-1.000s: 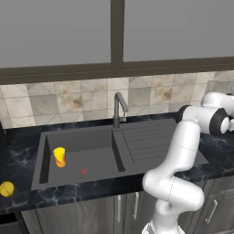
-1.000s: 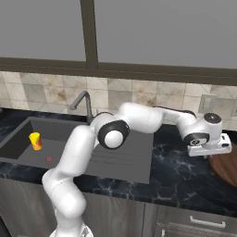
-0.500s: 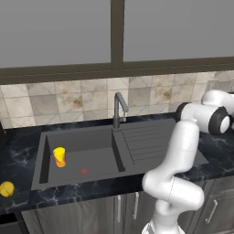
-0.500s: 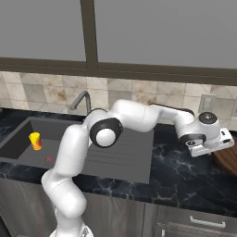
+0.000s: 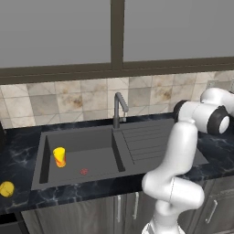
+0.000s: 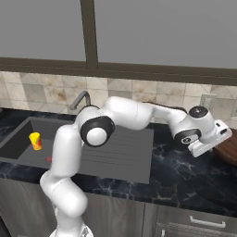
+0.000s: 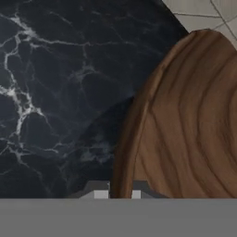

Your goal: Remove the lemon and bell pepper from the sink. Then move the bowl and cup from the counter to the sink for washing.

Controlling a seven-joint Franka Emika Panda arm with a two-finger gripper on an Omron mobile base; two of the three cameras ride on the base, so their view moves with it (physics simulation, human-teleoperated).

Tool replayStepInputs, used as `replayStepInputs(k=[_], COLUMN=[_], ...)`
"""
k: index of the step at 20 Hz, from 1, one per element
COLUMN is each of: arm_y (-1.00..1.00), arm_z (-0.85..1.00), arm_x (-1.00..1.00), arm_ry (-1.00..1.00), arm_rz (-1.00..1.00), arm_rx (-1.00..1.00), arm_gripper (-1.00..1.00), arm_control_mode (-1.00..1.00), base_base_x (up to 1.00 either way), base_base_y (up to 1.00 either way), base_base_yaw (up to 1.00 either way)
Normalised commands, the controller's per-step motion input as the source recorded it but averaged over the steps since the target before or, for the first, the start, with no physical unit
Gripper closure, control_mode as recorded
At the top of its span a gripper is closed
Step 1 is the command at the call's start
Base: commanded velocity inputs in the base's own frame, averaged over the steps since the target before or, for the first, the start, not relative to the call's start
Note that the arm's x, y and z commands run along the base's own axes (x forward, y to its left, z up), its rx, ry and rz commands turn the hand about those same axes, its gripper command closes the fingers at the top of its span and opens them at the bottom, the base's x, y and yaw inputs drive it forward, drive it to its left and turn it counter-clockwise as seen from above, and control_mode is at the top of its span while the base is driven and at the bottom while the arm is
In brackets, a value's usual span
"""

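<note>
cup (image 5: 59, 156) in sink (image 5: 91, 137) at left end; lemon (image 5: 6, 188) on tabletop (image 5: 18, 201) left of sink; bowl (image 6: 227, 147) held above tabletop far right.

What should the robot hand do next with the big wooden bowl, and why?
Probably move it to the sink. The hand looks shut on the rim of the bowl, which is now off the counter. The cup is already in the sink, so the bowl goes there next.

Yellow cup (image 5: 59, 156) with red mark upright inside dark sink (image 5: 137, 141). Lemon (image 5: 6, 188) on surface left of sink. Brown wooden bowl (image 7: 194, 125) held above surface right of sink.
</note>
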Motion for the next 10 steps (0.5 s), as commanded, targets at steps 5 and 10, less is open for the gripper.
replayStepInputs(k=[5, 10], arm_y=[0.05, 0.10], arm_z=[0.40, 0.38], arm_x=[-0.23, -0.21], arm_ry=[0.17, 0.15], arm_rz=[0.14, 0.13], arm_rx=[-0.03, -0.01], arm_gripper=[1.00, 1.00], arm_control_mode=[-1.00, -1.00], base_base_x=[0.00, 0.00], base_base_y=[0.00, 0.00], base_base_yaw=[0.00, 0.00])
